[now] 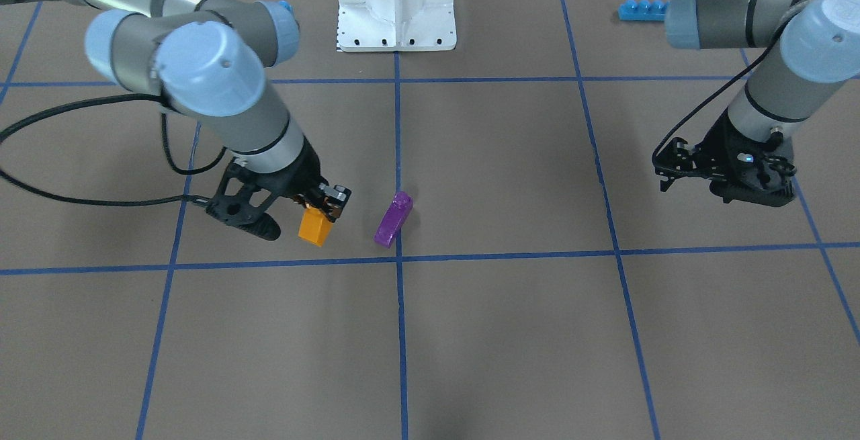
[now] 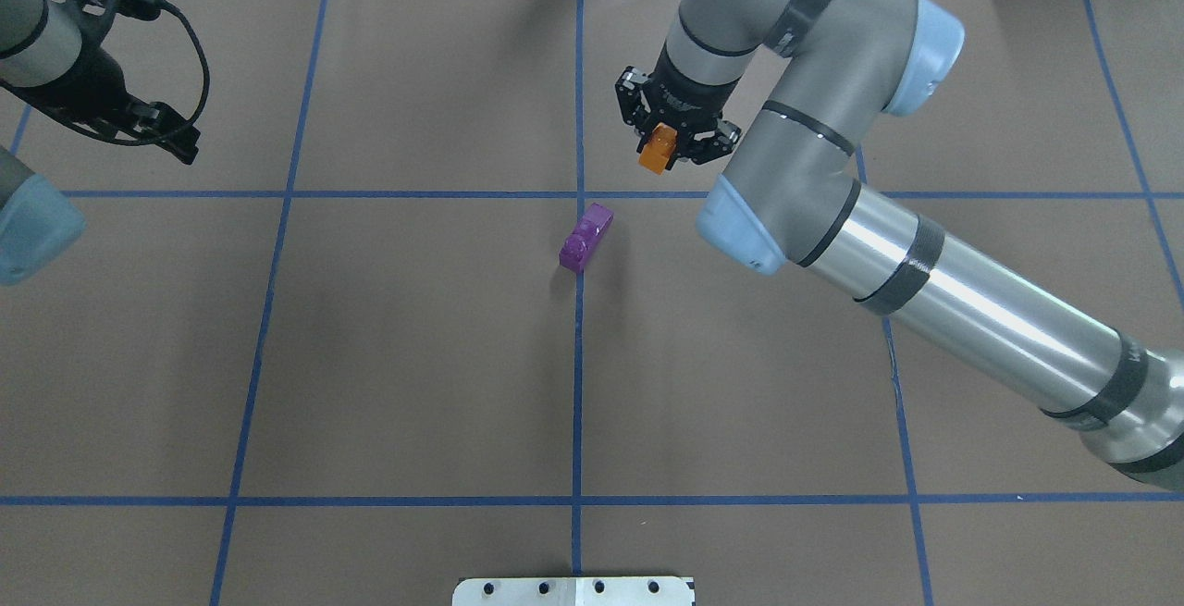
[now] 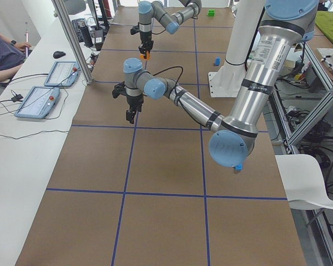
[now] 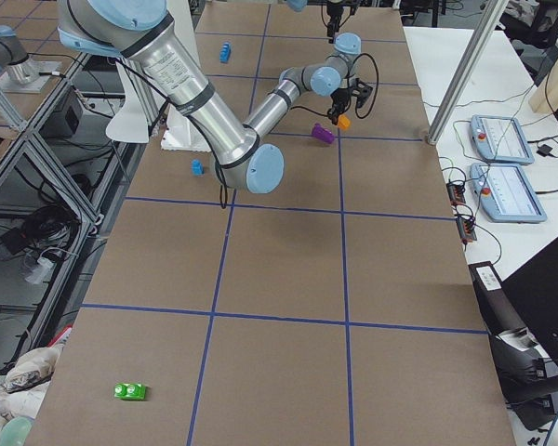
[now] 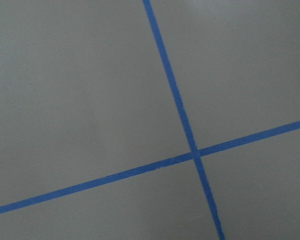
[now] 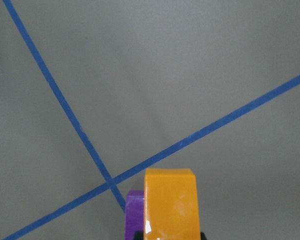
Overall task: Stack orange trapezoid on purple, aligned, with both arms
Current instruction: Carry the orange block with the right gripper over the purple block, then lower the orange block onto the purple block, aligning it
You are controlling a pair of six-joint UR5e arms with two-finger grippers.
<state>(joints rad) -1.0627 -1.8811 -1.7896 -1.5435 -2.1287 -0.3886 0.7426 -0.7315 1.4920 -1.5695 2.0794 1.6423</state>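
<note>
My right gripper [image 2: 664, 145] is shut on the orange trapezoid [image 2: 658, 149] and holds it above the table, tilted, just beyond and to the right of the purple brick [image 2: 586, 237]. The purple brick lies on the table at a blue tape crossing, apart from the orange one. In the front view the orange trapezoid [image 1: 315, 227] hangs left of the purple brick [image 1: 394, 219]. In the right wrist view the orange trapezoid [image 6: 170, 202] fills the bottom, with the purple brick [image 6: 134, 212] partly behind it. My left gripper [image 2: 176, 134] is open and empty, far to the left; it also shows in the front view [image 1: 668, 168].
A long blue four-stud brick [image 1: 643, 9] lies near the left arm's elbow. The white robot base [image 1: 396, 7] stands at the table's edge. A small blue brick [image 4: 196, 167] and a green brick [image 4: 129, 391] lie far off. Operator tables with tablets [image 4: 505, 167] flank the far side.
</note>
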